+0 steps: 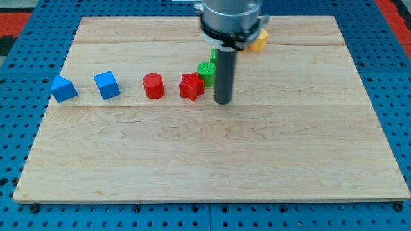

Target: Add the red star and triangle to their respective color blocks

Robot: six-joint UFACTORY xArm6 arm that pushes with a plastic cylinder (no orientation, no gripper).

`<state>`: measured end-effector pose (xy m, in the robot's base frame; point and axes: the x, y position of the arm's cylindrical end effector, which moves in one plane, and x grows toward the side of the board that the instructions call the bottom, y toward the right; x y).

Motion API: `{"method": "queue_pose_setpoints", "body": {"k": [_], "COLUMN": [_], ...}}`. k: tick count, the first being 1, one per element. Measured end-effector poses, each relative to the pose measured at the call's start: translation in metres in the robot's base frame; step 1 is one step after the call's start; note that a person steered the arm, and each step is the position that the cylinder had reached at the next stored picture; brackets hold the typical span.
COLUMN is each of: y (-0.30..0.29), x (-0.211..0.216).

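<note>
my tip (223, 101): plain rod end, no claw to open or close | red star (191, 86): bright, pointy, just left of my tip | red cylinder (153, 86): round, further left | blue triangle (63, 88) and blue cube (106, 85): far left | green cylinder (206, 72): touching the star

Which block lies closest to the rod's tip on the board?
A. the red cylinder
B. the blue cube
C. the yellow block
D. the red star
D: my tip stands just to the view's right of the red star, with only a narrow gap between them, while the red cylinder, blue cube and yellow block all lie farther off.
</note>
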<state>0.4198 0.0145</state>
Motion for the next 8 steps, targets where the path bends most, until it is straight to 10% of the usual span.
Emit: {"method": "queue_pose_setpoints", "body": {"k": [5,8], "y": [-0.035,-0.216], "x": [-0.058,-0.091]}}
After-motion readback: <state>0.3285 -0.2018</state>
